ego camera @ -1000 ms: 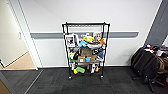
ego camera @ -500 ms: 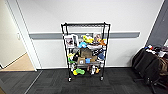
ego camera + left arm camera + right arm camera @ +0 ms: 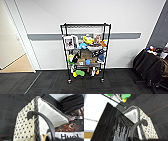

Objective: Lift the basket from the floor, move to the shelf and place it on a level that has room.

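The basket (image 3: 25, 126), a cream-and-dark checkered weave with a dark rim and white lining, hangs close above the dark carpet floor (image 3: 11, 107). Its dark handle (image 3: 47, 121) arches up into my left gripper (image 3: 50, 138), which is shut on it. The other handle (image 3: 137, 124) rises the same way into my right gripper (image 3: 132, 138), over the basket (image 3: 146, 129). Straight ahead against the white wall stands the shelf (image 3: 85, 52), a black wire rack on castors. Its top level (image 3: 85, 25) is bare, while the lower tiers are crowded with boxes, toys and pictures.
A doorway (image 3: 12, 50) with tan wooden flooring opens at the left. Dark bags and clutter (image 3: 152, 65) stand at the right, near the rack. A white pack with black lettering (image 3: 67, 135) lies inside the basket.
The whole head picture has shifted a little and the rack looks slightly larger, so the camera has come a bit nearer. Nothing on the rack has moved.
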Tool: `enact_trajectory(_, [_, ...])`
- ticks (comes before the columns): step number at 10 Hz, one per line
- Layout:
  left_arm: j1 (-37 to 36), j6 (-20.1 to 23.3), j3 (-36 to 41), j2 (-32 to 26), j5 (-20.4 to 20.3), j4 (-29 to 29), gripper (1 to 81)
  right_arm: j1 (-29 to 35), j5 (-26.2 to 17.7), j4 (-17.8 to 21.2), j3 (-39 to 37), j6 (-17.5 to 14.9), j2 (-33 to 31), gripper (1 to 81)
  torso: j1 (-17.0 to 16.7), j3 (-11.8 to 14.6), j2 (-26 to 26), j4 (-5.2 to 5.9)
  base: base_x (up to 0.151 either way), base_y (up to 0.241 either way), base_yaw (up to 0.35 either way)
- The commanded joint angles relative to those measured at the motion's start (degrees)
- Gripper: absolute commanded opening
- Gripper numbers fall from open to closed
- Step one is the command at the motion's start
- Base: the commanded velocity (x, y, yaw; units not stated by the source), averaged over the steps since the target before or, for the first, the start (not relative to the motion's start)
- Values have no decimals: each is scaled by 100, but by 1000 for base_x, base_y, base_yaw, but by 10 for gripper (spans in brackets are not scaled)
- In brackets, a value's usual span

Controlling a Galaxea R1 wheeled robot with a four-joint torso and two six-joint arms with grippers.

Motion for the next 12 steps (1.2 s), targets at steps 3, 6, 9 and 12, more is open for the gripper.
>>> enact_trajectory(3, [-568, -49, 301, 111, -34, -88, 10, 507, 163, -109, 573, 4, -158, 10, -2, 0, 0, 0, 113, 0, 0])
enact_trajectory(6, [-542, -40, 301, 129, -43, -88, 10, 402, 269, -117, 670, -4, -263, 10, -2, 0, 0, 0, 113, 0, 0])
enact_trajectory(9, [-489, -31, 293, 94, -52, -88, 10, 384, 278, -117, 688, -5, -281, 10, -2, 0, 0, 0, 113, 0, 0])
enact_trajectory(12, [-481, -31, 293, 102, -52, -88, 10, 349, 278, -109, 722, -4, -298, 10, -2, 0, 0, 0, 113, 0, 0])
